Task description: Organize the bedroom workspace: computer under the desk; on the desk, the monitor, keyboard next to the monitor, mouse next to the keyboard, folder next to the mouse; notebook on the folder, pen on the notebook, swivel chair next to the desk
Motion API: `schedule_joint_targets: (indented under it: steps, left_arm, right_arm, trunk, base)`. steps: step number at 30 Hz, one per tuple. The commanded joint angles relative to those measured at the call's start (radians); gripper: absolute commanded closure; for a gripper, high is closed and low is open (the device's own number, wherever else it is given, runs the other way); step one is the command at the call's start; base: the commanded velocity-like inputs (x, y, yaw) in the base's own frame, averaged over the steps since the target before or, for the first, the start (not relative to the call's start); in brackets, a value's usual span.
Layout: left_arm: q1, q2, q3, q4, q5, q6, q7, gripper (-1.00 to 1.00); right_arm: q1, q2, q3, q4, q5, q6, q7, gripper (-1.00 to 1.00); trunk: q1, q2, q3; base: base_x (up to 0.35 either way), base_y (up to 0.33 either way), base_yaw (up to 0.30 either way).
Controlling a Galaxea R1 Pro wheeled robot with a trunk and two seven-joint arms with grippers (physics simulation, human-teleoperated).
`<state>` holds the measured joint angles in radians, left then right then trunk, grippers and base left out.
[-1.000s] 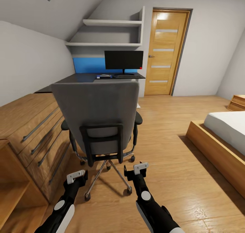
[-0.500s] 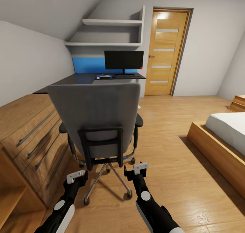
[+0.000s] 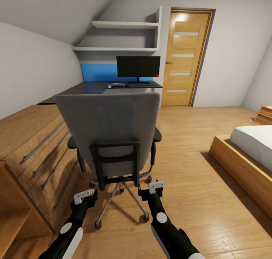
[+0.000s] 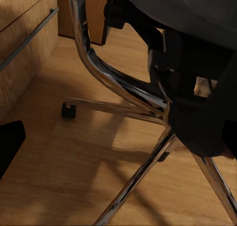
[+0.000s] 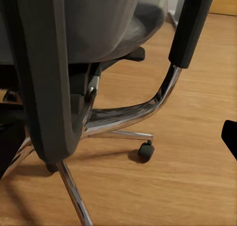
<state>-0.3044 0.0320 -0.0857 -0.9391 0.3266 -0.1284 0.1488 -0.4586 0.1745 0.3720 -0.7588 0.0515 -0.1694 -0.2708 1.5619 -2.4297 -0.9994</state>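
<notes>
Nearest to the robot, the left gripper and the right gripper hung low above the wooden floor, both empty; I could not tell how far their fingers stood apart. Just beyond them stood the swivel chair, its back turned to the robot: grey cloth, a black frame, black armrests and a shiny metal star base on castors. It would probably roll easily and turn on its own, so the stiff black frame behind the backrest seemed the best place to take hold. Light wooden drawers stood at its left. Far behind, the glossy black table carried the monitor.
</notes>
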Motion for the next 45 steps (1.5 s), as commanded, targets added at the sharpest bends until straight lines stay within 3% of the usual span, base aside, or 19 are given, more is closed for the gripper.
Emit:
schedule_joint_targets:
  steps: [1,45]
  left_arm:
    - [-0.001,0.002,-0.006,0.000,0.009,-0.005,0.009,-1.00]
    - [0.000,0.003,-0.006,-0.001,0.009,-0.005,0.008,-1.00]
  right_arm:
    - [-0.001,0.000,0.002,0.001,0.005,-0.001,-0.008,-1.00]
    - [0.000,0.000,0.000,0.001,0.005,-0.001,-0.007,-1.00]
  trunk:
    - [0.000,0.000,-0.001]
    - [0.000,0.000,-0.001]
  base:
    - [0.000,0.024,0.000]
    - [0.037,0.025,0.000]
